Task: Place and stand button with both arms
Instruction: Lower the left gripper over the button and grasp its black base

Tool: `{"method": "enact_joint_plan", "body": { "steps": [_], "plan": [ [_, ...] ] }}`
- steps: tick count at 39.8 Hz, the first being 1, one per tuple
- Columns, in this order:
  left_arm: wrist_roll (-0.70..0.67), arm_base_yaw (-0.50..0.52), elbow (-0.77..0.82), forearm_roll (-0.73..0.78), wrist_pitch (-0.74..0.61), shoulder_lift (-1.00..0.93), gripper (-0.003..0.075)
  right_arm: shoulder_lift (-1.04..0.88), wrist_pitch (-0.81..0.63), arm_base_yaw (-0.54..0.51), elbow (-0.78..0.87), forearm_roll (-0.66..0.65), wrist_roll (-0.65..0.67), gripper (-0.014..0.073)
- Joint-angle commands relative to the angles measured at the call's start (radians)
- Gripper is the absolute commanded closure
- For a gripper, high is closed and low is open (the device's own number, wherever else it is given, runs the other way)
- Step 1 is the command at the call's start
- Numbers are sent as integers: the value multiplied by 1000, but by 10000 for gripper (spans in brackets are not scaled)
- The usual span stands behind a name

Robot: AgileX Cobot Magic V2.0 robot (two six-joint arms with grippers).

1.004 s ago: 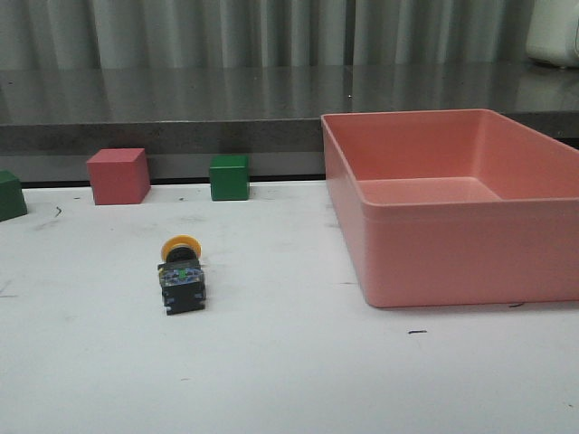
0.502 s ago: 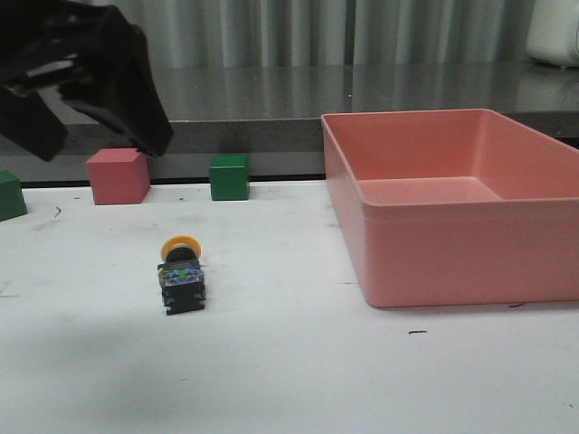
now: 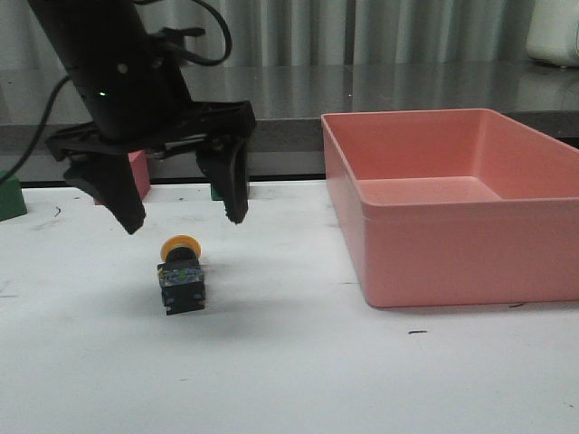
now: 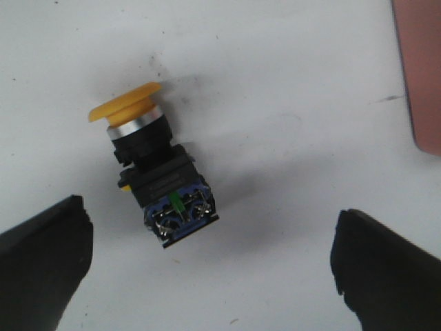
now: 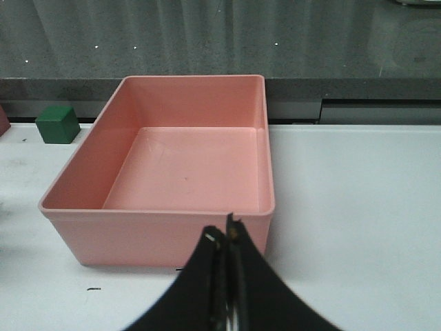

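- The button (image 3: pixel 182 276) lies on its side on the white surface (image 3: pixel 289 371), with the yellow cap toward the back and the terminal end of the black base toward the camera. It is well apart from the pink bin (image 3: pixel 452 203).
- The left gripper (image 3: pixel 184 220) hangs above the button with its jaws spread wide. In the left wrist view the button (image 4: pixel 153 174) sits between the two fingertips (image 4: pixel 41 258), touching neither.
- The right gripper (image 5: pixel 224 238) is high above the table, well away from the bin (image 5: pixel 165 176), and its jaws are pressed together and hold nothing.
- Risk, in my judgement: the button lies at an angle to the jaws, so when they close, one finger may meet a corner of the base first and turn or push the button instead of pinching it.
- A grip on the round cap or the collar could slip, because these are curved; then the button may roll away.
- When stood up on the small base it could tip over, so the second arm probably must steady it.
- No brand or writing can be read; the marks on the base are too small.
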Motion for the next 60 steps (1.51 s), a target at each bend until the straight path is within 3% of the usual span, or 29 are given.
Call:
{"method": "enact_joint_plan", "body": {
  "steps": [1, 10, 30, 33, 43, 53, 60],
  "plan": [
    [-33, 9, -79, 2, 24, 17, 50, 11, -84, -4, -26, -20, -10, 655],
    [-117, 45, -117, 35, 41, 87, 50, 11, -84, -4, -26, -20, -10, 655],
    [-117, 47, -119, 27, -14, 157, 60, 11, -84, -4, -26, -20, -10, 655],
    [-117, 47, -119, 27, -8, 157, 107, 11, -84, -4, -26, -20, -10, 655],
    [-117, 47, -119, 27, -6, 159, 393, 11, -84, -4, -26, -20, -10, 655],
    [-117, 47, -119, 29, -1, 159, 523, 11, -84, -4, -26, -20, -10, 655],
    [-110, 47, -119, 37, 13, 159, 535, 11, -84, -4, -26, -20, -10, 655]
  ]
}}
